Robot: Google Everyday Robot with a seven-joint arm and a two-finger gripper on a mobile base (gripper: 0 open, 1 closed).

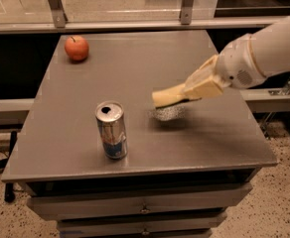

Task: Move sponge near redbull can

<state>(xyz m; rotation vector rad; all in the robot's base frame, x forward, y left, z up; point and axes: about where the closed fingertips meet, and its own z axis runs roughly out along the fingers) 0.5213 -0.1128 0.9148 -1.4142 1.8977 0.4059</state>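
The redbull can [112,130] stands upright on the grey table [60,133], near the front left of its middle. The pale yellow sponge [167,96] hangs in the air over the table, a little right of and behind the can, its shadow on the surface beneath. My gripper [188,91] comes in from the right on a white arm and is shut on the sponge's right end. The sponge's left end sticks out toward the can.
A red apple [76,47] sits at the back left corner of the table. A metal rail with posts [135,24] runs behind the table. Drawers [145,209] are under the front edge. The floor drops away on the right.
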